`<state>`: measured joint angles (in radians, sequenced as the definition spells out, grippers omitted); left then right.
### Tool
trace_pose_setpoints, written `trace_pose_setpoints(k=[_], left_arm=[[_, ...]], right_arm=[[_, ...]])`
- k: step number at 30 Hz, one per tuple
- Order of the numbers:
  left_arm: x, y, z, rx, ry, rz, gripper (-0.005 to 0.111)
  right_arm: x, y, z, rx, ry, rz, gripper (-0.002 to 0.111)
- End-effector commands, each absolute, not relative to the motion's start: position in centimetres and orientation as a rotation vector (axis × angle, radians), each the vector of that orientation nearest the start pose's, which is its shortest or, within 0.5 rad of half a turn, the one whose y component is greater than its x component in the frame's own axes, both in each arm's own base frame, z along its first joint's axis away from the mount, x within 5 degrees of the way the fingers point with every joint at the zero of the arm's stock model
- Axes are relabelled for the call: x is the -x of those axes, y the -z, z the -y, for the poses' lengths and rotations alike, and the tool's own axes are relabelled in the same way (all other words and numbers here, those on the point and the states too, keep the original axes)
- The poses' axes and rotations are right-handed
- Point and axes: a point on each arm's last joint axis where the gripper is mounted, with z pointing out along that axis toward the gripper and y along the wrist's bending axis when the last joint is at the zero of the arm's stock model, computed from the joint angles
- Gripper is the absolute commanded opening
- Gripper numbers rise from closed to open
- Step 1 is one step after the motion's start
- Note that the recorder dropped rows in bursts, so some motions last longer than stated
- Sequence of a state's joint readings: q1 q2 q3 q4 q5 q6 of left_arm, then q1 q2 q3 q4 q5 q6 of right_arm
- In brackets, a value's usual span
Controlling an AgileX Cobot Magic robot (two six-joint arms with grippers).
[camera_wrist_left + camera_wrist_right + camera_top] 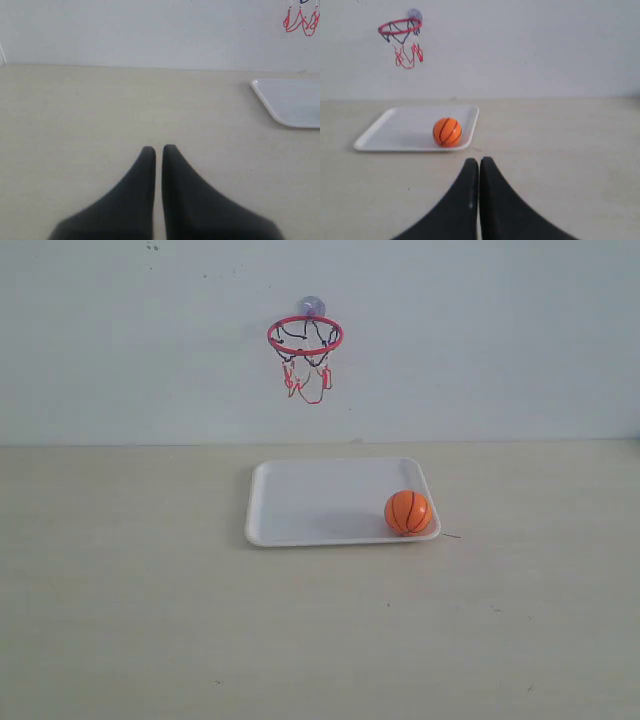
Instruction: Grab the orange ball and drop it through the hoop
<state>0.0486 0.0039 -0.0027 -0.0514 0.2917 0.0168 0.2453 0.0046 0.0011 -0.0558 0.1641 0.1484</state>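
The orange ball [408, 512] rests in the near right corner of a white tray [300, 502]; the right wrist view shows the orange ball [447, 132] too. The hoop [305, 336], with red-pink ring and dark and red net, hangs on the wall by a clear suction cup above the tray; the hoop [399, 27] also shows in the right wrist view. My right gripper [479, 161] is shut and empty over the table, short of the tray. My left gripper [158, 148] is shut and empty, off to the side of the tray [295, 102]. Neither arm appears in the exterior view.
A pale wooden table [150, 620] runs back to a white wall [500, 340]. A thin dark scrap [452, 536] lies just right of the tray's corner. Only the net's red strings [301, 21] show in the left wrist view.
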Motion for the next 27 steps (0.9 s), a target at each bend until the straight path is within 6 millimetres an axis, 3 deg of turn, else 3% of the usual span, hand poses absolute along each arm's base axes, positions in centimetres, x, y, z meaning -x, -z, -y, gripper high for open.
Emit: trace_pose_setpoints(k=[1,6,10,12,16,19,23,27], left_arm=[[-5.5,-18.7,-0.1,0.065,0.009,-1.773,0.004],[-5.5,-18.7,-0.1,0.065,0.009,-1.773,0.004],[-5.5,-18.7,-0.1,0.065,0.009,-1.773,0.004],[-5.5,-18.7,-0.1,0.065,0.009,-1.773,0.004],[-5.5,-18.7,-0.1,0.065,0.009,-1.773,0.004],[-5.5,-18.7,-0.1,0.065,0.009,-1.773,0.004],[-5.5,-18.7,-0.1,0.065,0.009,-1.773,0.004],[-5.5,-18.7,-0.1,0.065,0.009,-1.773,0.004]], right_arm=[[-5.4,-21.9,-1.4,0.116,-0.27,-1.421,0.0],[-3.7,-25.9,-1.2,0.093,-0.326,-0.936,0.0],[-3.1,-28.8,-0.9,0.07,-0.338,-0.912,0.0],[-3.3,-30.5,-0.9,0.072,-0.331,-0.983,0.0],[-5.7,-32.6,-1.4,0.1,-0.285,-1.256,0.0],[-9.1,-32.7,-2.2,0.119,-0.252,-1.587,0.0],[-13.1,-30.1,-3.1,0.141,-0.194,-2.065,0.0],[-15.7,-26.3,-3.8,0.145,-0.158,-2.402,0.0]])
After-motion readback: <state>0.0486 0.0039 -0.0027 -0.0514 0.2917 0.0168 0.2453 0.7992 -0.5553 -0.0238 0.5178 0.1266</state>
